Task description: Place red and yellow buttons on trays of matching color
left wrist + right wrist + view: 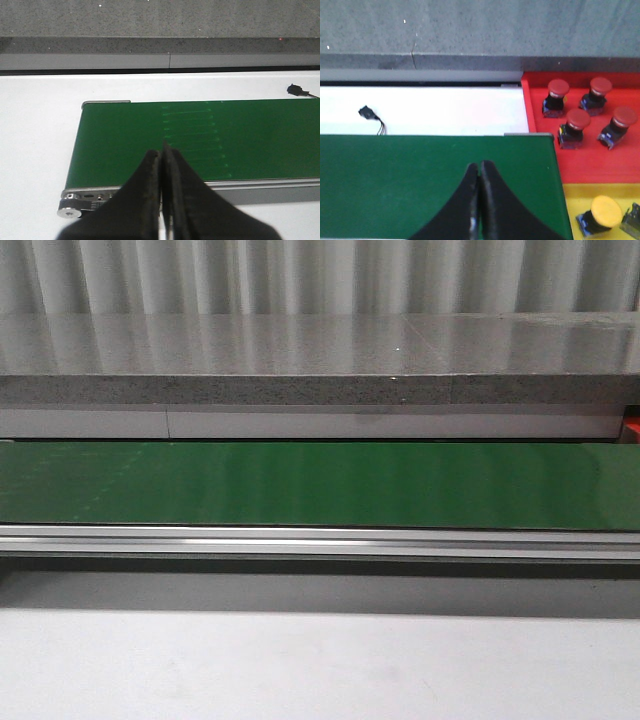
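Fingers [162, 165] of the left arm were pressed together over the near edge of the green belt [200, 140], holding nothing. The right arm's fingers [480, 175] were likewise pressed together and bare above the belt's other end. Beside that end, four red buttons [577, 125] stood in the red tray [600, 165], and a yellow button [605, 212] lay in the yellow tray [572, 202].

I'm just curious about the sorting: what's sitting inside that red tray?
Four red buttons stand in the red tray, on dark blue bases, spread over its far part. The tray's right side runs out of the picture, so more there can't be ruled out.
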`<state>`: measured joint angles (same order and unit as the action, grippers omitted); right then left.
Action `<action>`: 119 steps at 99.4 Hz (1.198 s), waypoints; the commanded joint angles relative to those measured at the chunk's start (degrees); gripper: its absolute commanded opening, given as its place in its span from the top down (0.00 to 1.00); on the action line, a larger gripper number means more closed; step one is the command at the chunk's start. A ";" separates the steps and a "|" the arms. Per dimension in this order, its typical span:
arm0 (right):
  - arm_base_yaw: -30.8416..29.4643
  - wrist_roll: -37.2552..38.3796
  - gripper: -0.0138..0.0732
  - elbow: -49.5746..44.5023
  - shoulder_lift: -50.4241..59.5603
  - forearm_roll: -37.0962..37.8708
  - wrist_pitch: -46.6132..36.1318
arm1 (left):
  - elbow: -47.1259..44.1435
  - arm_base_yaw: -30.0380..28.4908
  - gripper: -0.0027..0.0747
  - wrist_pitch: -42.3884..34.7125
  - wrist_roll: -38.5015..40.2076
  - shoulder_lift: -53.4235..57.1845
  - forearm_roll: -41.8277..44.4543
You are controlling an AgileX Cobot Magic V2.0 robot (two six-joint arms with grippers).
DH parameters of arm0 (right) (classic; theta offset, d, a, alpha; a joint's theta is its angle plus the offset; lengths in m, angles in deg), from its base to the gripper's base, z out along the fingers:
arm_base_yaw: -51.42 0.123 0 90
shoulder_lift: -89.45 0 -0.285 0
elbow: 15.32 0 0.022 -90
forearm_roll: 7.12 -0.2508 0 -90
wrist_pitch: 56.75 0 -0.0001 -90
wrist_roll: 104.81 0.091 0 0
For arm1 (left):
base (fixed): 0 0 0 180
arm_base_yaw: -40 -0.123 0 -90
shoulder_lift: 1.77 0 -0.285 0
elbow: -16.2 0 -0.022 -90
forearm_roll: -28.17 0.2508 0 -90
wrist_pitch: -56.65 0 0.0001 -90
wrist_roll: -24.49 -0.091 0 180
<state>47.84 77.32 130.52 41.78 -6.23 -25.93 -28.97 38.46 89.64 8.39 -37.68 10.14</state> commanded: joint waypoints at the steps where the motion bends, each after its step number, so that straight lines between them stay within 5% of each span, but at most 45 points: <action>1: 0.17 -0.54 0.98 -4.07 4.73 0.41 -13.13 | 1.53 0.37 0.99 -3.87 0.13 -0.18 -0.88; 41: 0.17 -0.49 0.98 -33.81 29.37 0.41 -36.72 | 1.53 0.37 0.99 -3.87 0.13 -0.18 -0.88; 63: 0.17 -0.49 0.98 -42.00 41.94 0.36 -37.35 | 1.53 0.37 0.99 -3.87 0.13 -0.18 -0.88; 119: 0.24 -0.25 0.98 -43.76 41.44 0.36 -34.10 | 1.53 0.37 0.99 -3.73 0.13 -0.18 -0.88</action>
<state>47.93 77.32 85.81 82.27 -6.23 -55.83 -28.97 38.46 89.64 8.39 -37.68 10.18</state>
